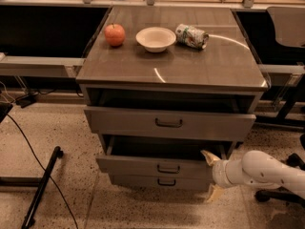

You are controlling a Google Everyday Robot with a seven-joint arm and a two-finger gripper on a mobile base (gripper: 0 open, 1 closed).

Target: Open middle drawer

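Note:
The grey cabinet (209, 66) has three drawers. The middle drawer (138, 165), with a small dark wire handle (168, 169), is pulled partly out, and a dark gap shows above its front. My gripper (210, 175) comes in from the right on a white arm (267, 173). It sits at the right end of the middle drawer's front. Its fingers are spread apart, one fingertip (207, 157) at the drawer's top edge and the other below, by the bottom drawer (138, 180).
The wide top drawer (119, 122) stands slightly out. On the cabinet top are an apple (115, 34), a white bowl (156, 38) and a tipped can (191, 36). A black stand (40, 187) and a cable lie on the floor at left. A chair base (281, 194) is behind my arm.

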